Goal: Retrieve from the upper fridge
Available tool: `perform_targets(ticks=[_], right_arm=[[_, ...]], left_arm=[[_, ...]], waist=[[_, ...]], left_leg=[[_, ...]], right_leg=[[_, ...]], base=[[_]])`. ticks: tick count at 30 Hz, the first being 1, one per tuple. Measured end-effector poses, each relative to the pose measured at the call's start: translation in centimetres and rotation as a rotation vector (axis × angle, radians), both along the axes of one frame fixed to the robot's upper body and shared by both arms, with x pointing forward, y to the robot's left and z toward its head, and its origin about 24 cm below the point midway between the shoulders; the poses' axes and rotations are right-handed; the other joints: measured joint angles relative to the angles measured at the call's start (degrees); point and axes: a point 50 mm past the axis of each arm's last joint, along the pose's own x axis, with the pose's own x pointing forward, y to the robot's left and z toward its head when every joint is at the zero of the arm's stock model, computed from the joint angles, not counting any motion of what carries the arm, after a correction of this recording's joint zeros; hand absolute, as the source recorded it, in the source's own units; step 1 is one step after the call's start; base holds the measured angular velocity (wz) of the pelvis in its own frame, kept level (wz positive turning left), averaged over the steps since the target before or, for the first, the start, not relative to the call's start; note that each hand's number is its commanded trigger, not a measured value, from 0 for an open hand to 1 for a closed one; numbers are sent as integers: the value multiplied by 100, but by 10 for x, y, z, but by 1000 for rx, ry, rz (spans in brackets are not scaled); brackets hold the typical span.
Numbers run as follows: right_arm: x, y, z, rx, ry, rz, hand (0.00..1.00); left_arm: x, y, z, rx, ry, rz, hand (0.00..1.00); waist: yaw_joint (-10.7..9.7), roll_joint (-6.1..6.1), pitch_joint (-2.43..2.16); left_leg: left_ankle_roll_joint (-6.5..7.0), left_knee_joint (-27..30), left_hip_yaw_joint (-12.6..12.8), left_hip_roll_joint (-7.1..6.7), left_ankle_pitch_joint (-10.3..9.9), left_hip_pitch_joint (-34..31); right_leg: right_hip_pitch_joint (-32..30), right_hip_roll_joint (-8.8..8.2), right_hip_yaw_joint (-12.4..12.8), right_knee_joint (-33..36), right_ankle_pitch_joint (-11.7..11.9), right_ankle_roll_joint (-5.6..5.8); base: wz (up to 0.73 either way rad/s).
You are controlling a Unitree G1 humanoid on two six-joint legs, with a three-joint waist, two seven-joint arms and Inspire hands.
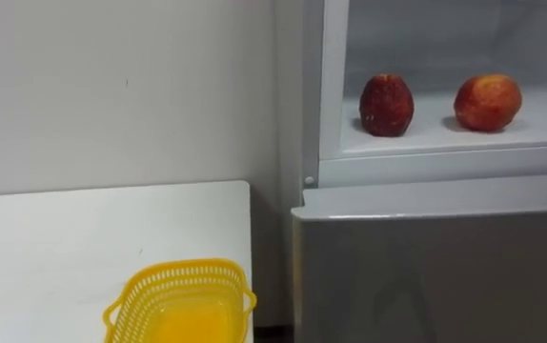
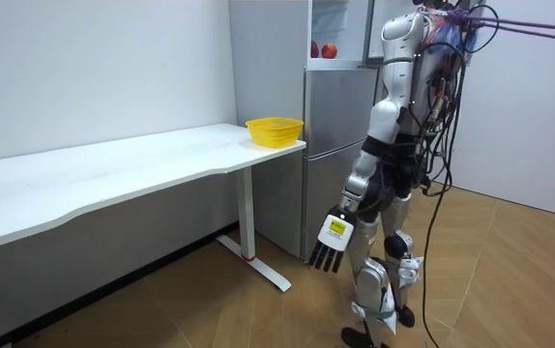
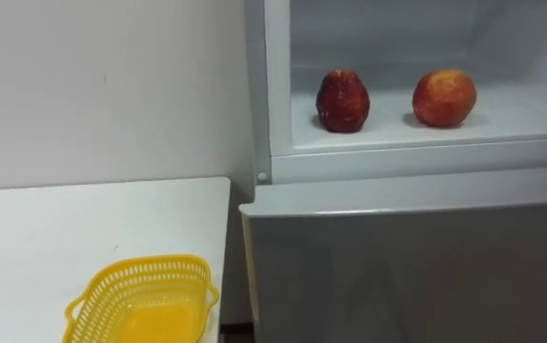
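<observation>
Shelf (image 1: 435, 135) of the upper fridge carries a dark red fruit (image 1: 386, 105) and, apart from it, a rounder orange-red fruit (image 1: 488, 102); each looks light, firm, smooth and bruisable, best cupped round its middle; left hand (image 2: 332, 237) hangs low, fingers straight, empty.

**Inspector:** Head cameras?

**Assistant:** Two eyes side by side on the robot's head, close before the fridge (image 1: 435, 276), facing it and tipped slightly down. The open upper compartment (image 1: 445, 138) sits at 1 o'clock, the white table (image 1: 64, 248) at 9 o'clock and the yellow basket (image 1: 180, 300) at 7 o'clock.

**Inspector:** Room camera?

**Assistant:** It stands well back on the floor, toward the robot's left side, with the fridge at 12 o'clock.

**Inspector:** Overlap?

**Assistant:** Fridge front, open compartment, basket and the table's end.
</observation>
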Motion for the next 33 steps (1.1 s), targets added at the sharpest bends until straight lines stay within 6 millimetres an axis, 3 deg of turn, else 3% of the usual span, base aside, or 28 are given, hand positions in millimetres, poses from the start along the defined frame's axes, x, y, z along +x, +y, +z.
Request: perform_targets(ticks=[6,9,14,17,21,33], right_arm=[[39,14,65,-100,-390,43,0],[48,17,88,-167,-513,41,0],[58,23,128,-208,-718,37,0],[60,26,135,-214,-757,32,0],[65,42,169,-208,-934,72,0],[72,66,231,-330,-1275,198,0]], left_arm=[[5,0,0,9,-25,-9,0],[6,0,0,20,-31,-47,0],[5,-4,0,18,-32,-111,0],[9,-5,0,19,-49,-133,0],[9,-5,0,26,-52,-158,0],[1,2,-1,17,-20,-161,0]], waist=[[-149,-6,-6],[-158,3,-36],[-161,14,-32],[-139,36,-15],[-117,58,2],[-91,6,16]], left_leg=[[2,-1,36,0,1,-56],[2,-1,64,2,1,-129],[1,-6,108,11,2,-197],[1,-12,144,13,2,-186],[1,-10,192,33,2,-207],[-3,-33,174,67,3,-210]], right_leg=[[-44,8,49,-11,24,10],[-210,10,57,18,25,8],[-289,21,113,76,36,3],[-302,21,137,91,37,2],[-364,47,205,116,58,-19],[-335,79,165,105,103,-46]], base=[[-4],[-6],[-7],[-5],[-10],[0]])
